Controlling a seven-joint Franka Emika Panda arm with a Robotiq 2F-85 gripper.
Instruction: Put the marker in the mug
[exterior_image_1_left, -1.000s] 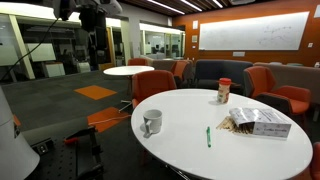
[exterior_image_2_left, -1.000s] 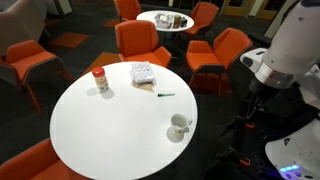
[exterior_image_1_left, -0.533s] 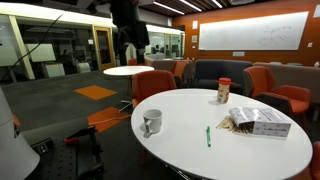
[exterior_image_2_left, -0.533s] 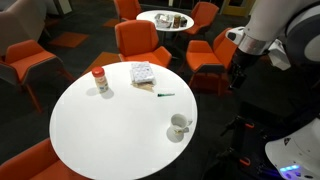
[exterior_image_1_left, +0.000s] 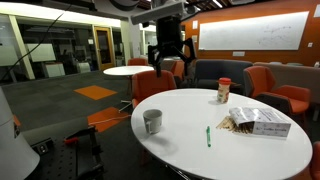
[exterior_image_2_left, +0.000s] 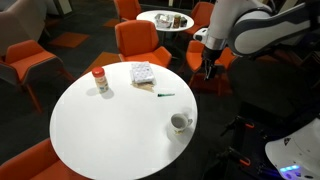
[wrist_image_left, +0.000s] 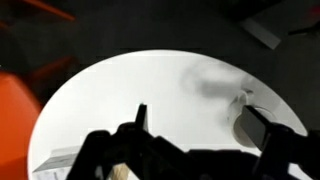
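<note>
The green marker lies flat on the round white table, a short way from the box; it also shows in an exterior view. The grey-silver mug stands upright near the table's edge, also seen in an exterior view. My gripper hangs high in the air beside the table, open and empty, far from both; it also shows in an exterior view. In the wrist view the open fingers frame the table from above, with the mug blurred by the right finger. The marker is not visible there.
A brownish jar with a red lid and a flat patterned box stand on the table, also in an exterior view: jar, box. Orange chairs ring the table. A second small table stands behind.
The arm has swung from off to the side toward the table over the last second, and the gripper now hangs near the table's edge. Marker and mug have not moved.
</note>
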